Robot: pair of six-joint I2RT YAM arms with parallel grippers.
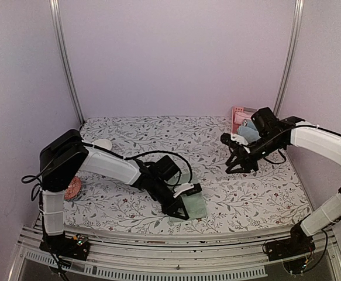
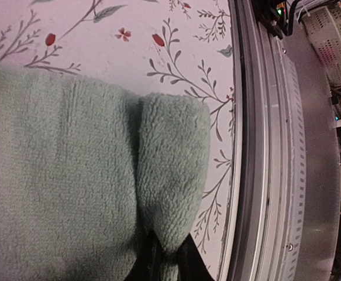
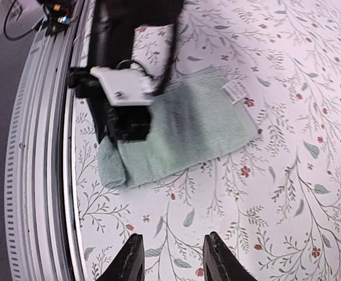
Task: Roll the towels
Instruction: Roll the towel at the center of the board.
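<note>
At the middle of the table's (image 1: 158, 134) near edge lay the sage-green towel (image 3: 188, 126), with the left gripper (image 2: 165, 257) clamped on its rolled end. Being soft, light, limp terry, it would likely unroll unless held at the roll itself. The right gripper (image 3: 169, 257) hovered empty, fingers apart. The light blue towel (image 1: 249, 132) sat in the pink basket (image 1: 238, 115) at the far right corner.
</note>
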